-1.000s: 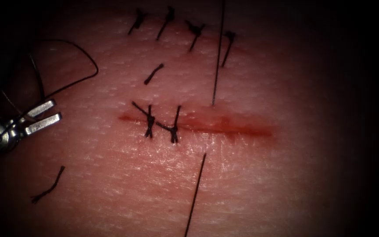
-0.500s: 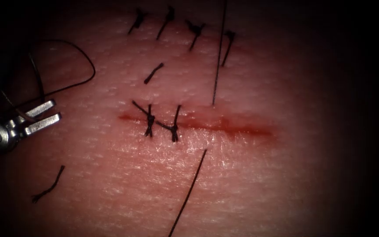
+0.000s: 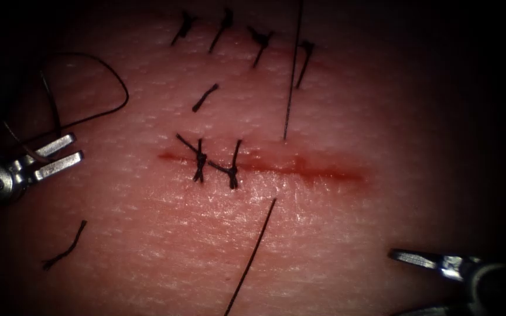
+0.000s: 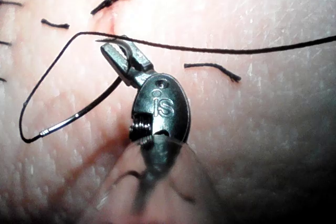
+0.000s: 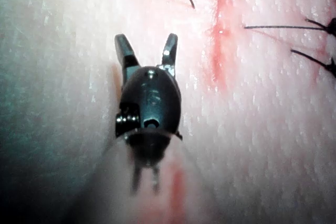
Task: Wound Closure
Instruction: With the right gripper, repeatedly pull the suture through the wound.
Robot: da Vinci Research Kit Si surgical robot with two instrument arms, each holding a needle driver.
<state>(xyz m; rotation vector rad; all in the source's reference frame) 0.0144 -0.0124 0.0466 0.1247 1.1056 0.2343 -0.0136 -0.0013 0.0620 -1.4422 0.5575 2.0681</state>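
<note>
The tissue [image 3: 335, 234] has a cut [image 3: 311, 169] running across it, with two knotted stitches [image 3: 199, 161] at its left end. The right end lies unstitched and holds red fluid. A thread [image 3: 289, 93] goes into the tissue on the cut's far side and comes out on the near side [image 3: 253, 251]. My left tool [image 3: 76, 147] rests far left of the cut, shut on the curved needle [image 4: 55, 126] near its tip end, clear of the tissue. The needle's thread loops beside it [image 3: 121, 76]. My right tool [image 3: 412, 284] sits at the lower right with jaws wide apart, holding nothing [image 5: 147, 40].
A row of older stitches [image 3: 262, 41] lies across the far part of the tissue. Cut ends of thread lie loose above the cut [image 3: 205, 98] and at the near left [image 3: 65, 248].
My right tool has come into view from the lower right with its jaws open. The near strand of thread swung its lower end to the left. The left tool has barely moved.
</note>
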